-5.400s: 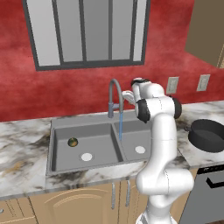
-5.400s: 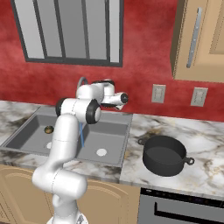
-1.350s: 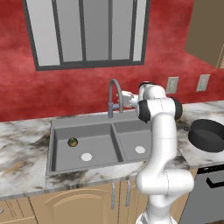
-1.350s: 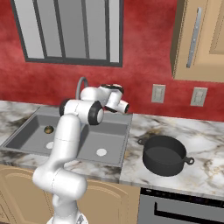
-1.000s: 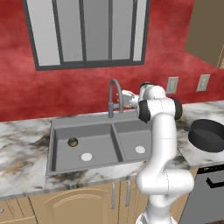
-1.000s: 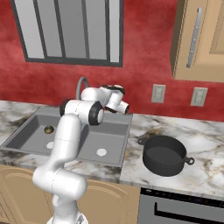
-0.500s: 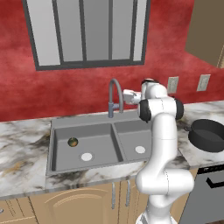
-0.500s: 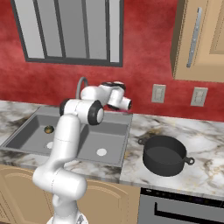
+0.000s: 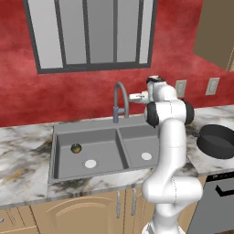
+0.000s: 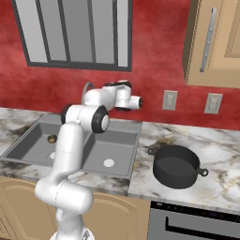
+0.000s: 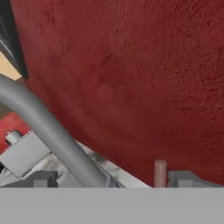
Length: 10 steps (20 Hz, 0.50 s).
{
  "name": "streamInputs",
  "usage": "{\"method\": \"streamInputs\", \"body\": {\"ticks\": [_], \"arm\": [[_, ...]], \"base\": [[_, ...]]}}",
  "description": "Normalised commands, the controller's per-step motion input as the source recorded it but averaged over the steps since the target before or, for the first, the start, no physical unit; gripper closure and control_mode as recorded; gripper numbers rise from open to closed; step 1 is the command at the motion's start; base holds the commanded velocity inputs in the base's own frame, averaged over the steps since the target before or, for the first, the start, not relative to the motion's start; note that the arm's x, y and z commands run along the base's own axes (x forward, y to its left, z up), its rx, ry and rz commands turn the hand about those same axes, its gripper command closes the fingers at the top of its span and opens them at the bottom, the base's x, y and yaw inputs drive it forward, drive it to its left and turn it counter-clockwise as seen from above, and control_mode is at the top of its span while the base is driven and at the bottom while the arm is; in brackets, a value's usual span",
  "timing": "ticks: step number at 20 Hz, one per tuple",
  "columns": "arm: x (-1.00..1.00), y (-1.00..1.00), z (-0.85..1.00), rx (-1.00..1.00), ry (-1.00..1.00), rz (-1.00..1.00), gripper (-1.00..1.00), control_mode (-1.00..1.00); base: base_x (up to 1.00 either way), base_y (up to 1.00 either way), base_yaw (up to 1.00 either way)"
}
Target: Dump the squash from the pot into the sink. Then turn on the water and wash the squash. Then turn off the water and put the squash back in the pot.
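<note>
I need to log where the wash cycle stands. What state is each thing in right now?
squash: lying in the left basin of the sink, near its back wall
pot: upright on the counter, nothing in it
faucet: no water running
gripper: open, up beside the faucet, holding nothing

Squash (image 9: pixel 76 148) in sink's (image 9: pixel 87 135) left basin, black pot (image 9: pixel 216 141) upright on counter

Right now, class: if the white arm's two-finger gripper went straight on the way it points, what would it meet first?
Probably the red textured wall behind the grey gooseneck faucet. The open gripper faces it, the faucet neck crossing just left; depth is unclear.
</note>
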Motion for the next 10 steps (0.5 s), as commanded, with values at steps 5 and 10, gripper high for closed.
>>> {"method": "streamInputs", "body": {"ticks": [5,10], "arm": [[0.0,-0.49,0.67,-0.31,-0.12,-0.02,-1.0,-1.0],[-0.14,-0.47,0.62,-0.26,-0.09,-0.02,-1.0,-1.0]], "base": [[0.0,0.0,0.0],[0.0,0.0,0.0]]}}
